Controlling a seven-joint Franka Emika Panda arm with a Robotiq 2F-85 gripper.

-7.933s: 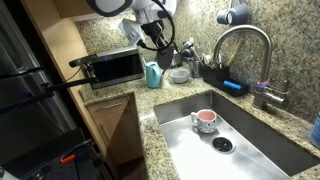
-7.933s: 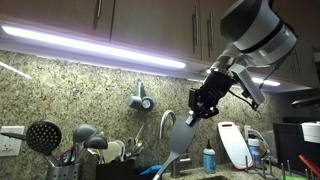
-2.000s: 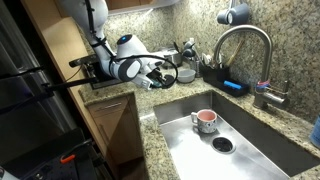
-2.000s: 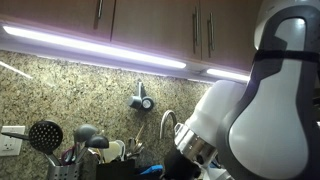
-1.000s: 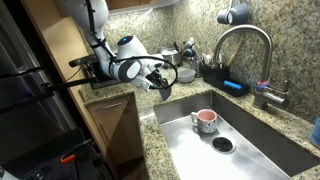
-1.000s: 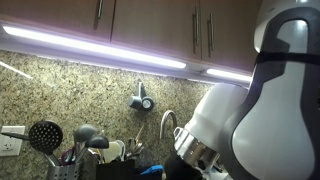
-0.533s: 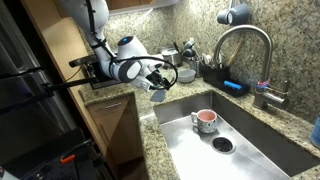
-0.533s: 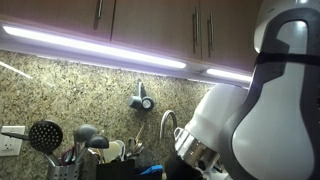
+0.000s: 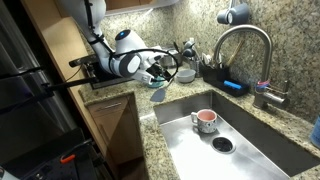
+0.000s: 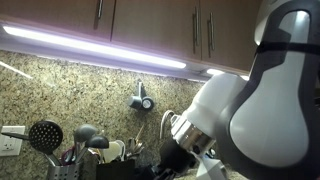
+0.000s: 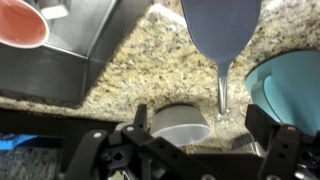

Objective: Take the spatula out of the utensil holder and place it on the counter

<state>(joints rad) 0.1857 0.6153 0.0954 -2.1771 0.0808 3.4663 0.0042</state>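
The pale grey spatula (image 11: 221,32) lies flat on the speckled granite counter (image 11: 150,55), its thin handle pointing toward my gripper (image 11: 203,125). The jaws stand open just above the handle's end, with nothing between them. In an exterior view the gripper (image 9: 157,78) hovers over the counter left of the sink, with the spatula (image 9: 158,92) a pale patch beneath it. The dark utensil holder (image 9: 189,58) stands behind it against the wall, with dark-headed utensils in it.
A teal jug (image 11: 292,92) and a small grey bowl (image 11: 180,122) stand close by the gripper. The steel sink (image 9: 235,145) holds a pink cup (image 9: 204,120). A black toaster oven (image 9: 115,67), a sink caddy (image 9: 213,72) and the faucet (image 9: 243,45) line the back.
The gripper has opened and let go of the spatula, which now rests on the counter. The arm has come down and drawn back from it.
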